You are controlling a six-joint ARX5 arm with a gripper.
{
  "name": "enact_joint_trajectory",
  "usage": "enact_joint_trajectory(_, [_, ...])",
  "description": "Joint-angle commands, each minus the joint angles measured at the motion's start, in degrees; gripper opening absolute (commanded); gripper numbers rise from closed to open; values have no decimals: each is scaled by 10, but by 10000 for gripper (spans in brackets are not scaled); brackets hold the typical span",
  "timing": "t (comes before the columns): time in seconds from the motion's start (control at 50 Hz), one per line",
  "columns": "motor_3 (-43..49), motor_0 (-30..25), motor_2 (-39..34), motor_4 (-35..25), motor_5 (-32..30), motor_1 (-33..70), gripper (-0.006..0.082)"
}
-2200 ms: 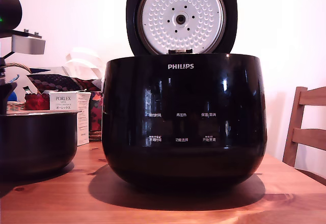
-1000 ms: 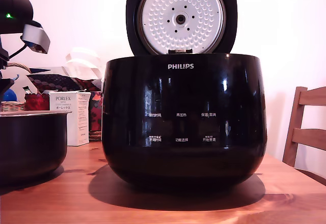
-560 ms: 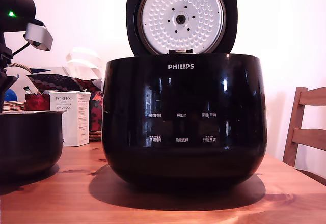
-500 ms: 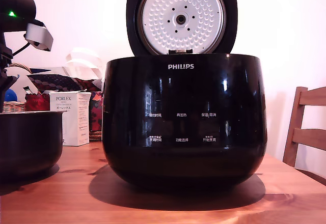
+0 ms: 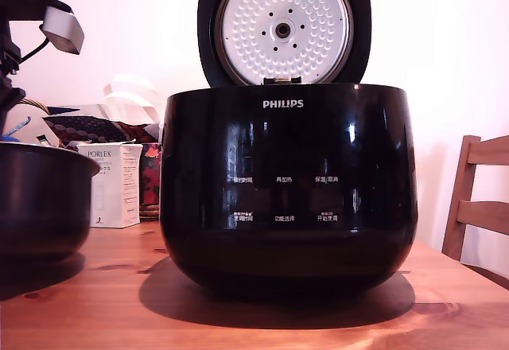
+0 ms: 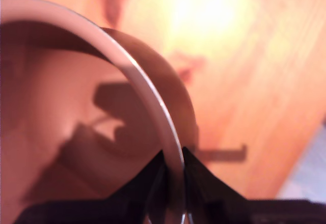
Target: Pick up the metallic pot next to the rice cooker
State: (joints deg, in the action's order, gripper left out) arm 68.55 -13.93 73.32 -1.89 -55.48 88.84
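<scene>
Metallic pot point(image 5: 40, 203): dark bowl, thin pale rim, lower left of the exterior view, tilted, apparently just off the wooden table point(image 5: 262, 318); a wall grip suits a pot without handles. Gripper point(image 6: 172, 175): lower centre of the wrist view, dark fingers point(image 6: 196, 175) pinching the pot rim point(image 6: 153, 99), one inside the wall and one outside. Rice cooker point(image 5: 288, 187): glossy black, centre of the exterior view, beside the pot, lid point(image 5: 284, 25) raised, dimpled plate exposed. White carton point(image 5: 114, 184): behind, between pot and cooker. Chair point(image 5: 477, 199): right edge.
</scene>
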Motion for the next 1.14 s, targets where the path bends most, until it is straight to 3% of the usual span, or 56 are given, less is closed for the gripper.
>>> enact_joint_trajectory(0.0, [-3,-8,36,6,2,0,-24])
enact_joint_trajectory(0.68, [87,-66,133,54,33,-21,-24])
enact_joint_trajectory(1.12, [90,-75,139,60,47,-70,-24])
